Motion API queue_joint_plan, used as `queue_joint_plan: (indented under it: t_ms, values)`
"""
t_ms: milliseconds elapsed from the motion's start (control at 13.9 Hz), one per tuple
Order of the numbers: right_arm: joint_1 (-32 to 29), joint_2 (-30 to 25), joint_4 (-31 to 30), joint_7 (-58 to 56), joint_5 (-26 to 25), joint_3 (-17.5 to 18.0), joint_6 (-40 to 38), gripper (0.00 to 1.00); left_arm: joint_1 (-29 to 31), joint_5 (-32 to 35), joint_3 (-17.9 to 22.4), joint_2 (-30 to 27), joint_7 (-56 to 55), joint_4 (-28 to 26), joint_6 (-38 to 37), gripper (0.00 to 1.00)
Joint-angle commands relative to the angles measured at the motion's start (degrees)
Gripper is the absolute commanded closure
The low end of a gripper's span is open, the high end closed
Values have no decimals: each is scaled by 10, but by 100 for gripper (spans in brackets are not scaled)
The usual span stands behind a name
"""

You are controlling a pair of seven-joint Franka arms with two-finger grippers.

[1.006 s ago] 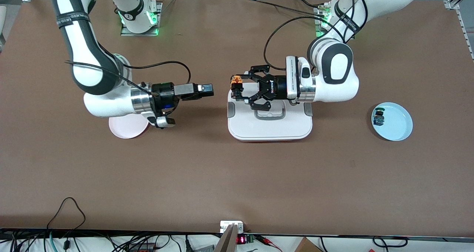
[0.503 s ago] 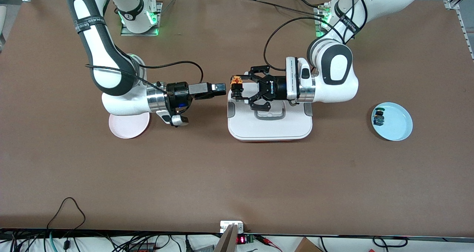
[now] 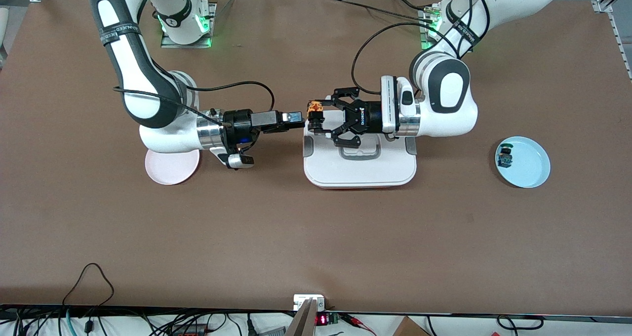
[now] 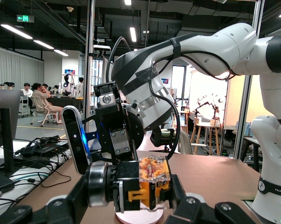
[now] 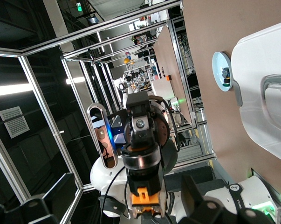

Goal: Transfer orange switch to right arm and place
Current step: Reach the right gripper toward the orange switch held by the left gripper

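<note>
The orange switch [image 3: 315, 115] is a small orange body with a clear top, held in the air over the edge of the white board [image 3: 360, 170]. My left gripper [image 3: 316, 117] is shut on it, and in the left wrist view the switch [image 4: 141, 185] sits clamped between the fingers [image 4: 214, 212]. My right gripper [image 3: 298, 119] points straight at the switch from the right arm's end, its tips just short of it. It is open; in the right wrist view the switch [image 5: 142, 198] shows between and ahead of its spread fingers [image 5: 202, 205].
A pink plate [image 3: 168, 170] lies under the right arm's wrist. A light blue plate [image 3: 533, 170] toward the left arm's end holds a small switch with green and blue parts [image 3: 504, 157]. Cables trail from both wrists.
My right gripper has travelled toward the left gripper, closing the gap to the held switch. The left arm and the switch have stayed where they were.
</note>
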Motion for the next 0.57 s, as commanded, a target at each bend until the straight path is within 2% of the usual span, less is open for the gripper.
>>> queue_joint_plan:
  t_ms: [0,503]
  values:
    - [17,5,4,-12,15,-3,5,0,-2,-17,-2,3,19,4,-2,86]
    - [29,11,5,-36,6,-3,5,0,-1,-17,-2,3,19,5,-2,85]
